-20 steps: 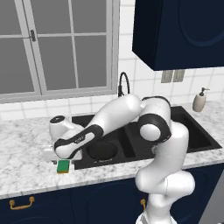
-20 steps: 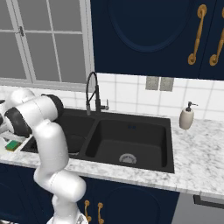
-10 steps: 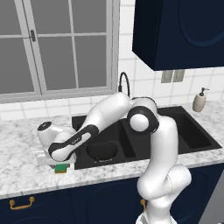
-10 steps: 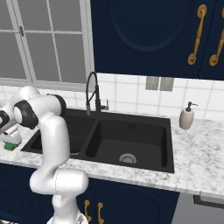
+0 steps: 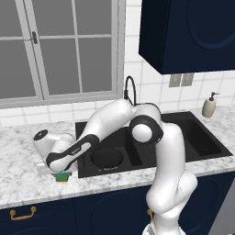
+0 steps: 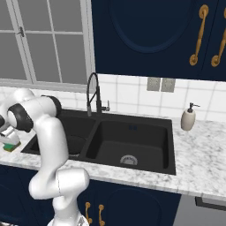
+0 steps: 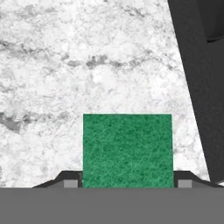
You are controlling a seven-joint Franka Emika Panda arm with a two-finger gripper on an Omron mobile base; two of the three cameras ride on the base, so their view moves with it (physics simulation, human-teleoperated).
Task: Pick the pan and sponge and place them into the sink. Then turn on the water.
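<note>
The end effector (image 7: 127,183) straddles the sponge (image 7: 127,149) on the marble tabletop (image 7: 65,78), a fingertip (image 7: 70,183) at each flank, ready for a pinch; whether they grip it yet I cannot tell. The sink (image 7: 199,87) lies beside it — a short carry. No readable writing anywhere.

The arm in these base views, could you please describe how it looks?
The arm is glossy white with rounded, tube-like links and dark grey to black bands at the joints. Its hand is white too, ending in small dark fingers. No cables show.
</note>
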